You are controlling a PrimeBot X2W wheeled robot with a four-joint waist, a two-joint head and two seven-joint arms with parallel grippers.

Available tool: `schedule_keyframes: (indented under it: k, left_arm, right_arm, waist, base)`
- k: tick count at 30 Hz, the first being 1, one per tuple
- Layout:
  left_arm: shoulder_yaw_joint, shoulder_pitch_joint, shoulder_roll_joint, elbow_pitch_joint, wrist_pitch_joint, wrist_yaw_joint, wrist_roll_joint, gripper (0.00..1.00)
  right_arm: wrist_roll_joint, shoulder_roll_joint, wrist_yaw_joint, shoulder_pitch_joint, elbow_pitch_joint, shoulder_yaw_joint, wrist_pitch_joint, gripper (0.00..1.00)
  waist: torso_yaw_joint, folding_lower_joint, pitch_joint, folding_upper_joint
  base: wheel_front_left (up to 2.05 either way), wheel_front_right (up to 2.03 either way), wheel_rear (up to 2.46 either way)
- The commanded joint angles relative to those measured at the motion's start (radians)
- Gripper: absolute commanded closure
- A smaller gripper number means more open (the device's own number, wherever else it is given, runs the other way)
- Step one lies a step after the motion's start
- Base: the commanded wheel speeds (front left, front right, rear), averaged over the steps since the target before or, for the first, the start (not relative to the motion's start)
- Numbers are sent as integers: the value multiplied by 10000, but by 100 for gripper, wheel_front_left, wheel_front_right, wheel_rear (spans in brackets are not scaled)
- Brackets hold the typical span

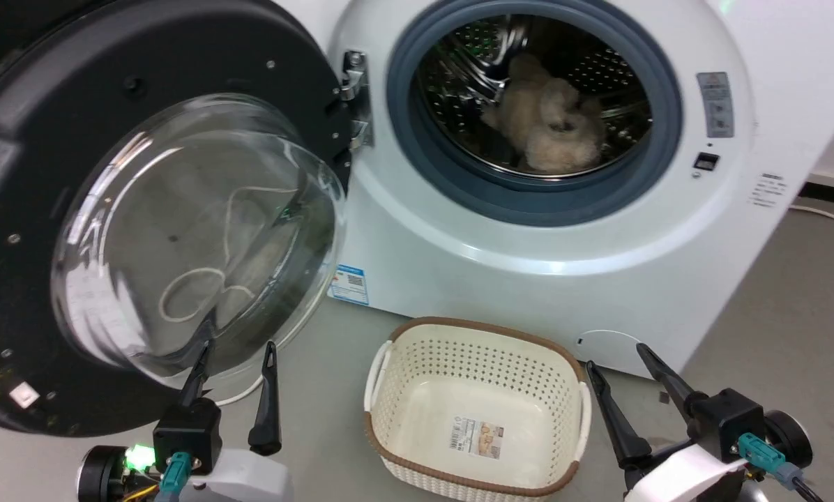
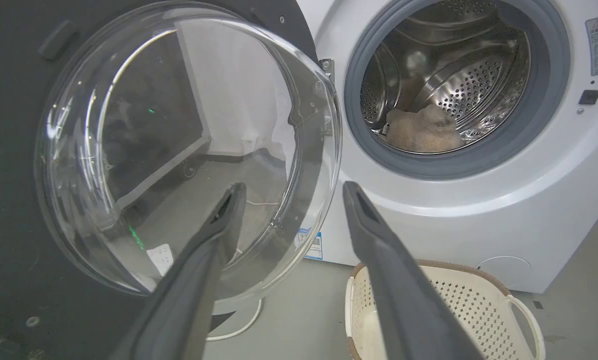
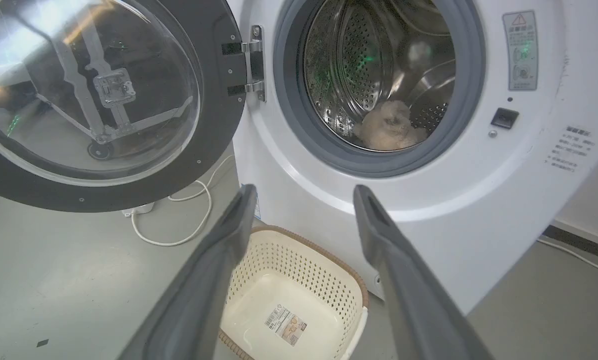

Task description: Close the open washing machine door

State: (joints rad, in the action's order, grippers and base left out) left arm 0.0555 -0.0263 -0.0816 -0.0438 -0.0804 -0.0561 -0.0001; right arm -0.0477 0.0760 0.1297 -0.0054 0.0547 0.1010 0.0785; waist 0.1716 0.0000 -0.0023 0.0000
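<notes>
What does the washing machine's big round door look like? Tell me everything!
The big round washing machine door has a wide glossy black rim dotted with screws and a bulging clear glass bowl in its middle. It is swung wide open, hanging on a metal hinge at the left of the white washing machine. The open left claw points at the glass's lower edge; whether it touches cannot be told.
</notes>
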Motion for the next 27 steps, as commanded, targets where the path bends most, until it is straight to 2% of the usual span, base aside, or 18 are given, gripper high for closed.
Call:
schedule_keyframes:
  k: [1, 27]
  left_arm:
    - [69, -171, -89, -86, -100, -103, 42, 0]
    - [576, -574, -537, -303, -664, -725, -74, 0]
  right_arm:
    - [-123, 115, 3, -192, 77, 114, 123, 0]
    - [-582, 395, 5, -215, 498, 1075, 687, 0]
  waist:
    - [85, 0, -4, 0]
    - [1114, 0, -155, 0]
  base:
    - [-27, -27, -27]
    - [-4, -4, -4]
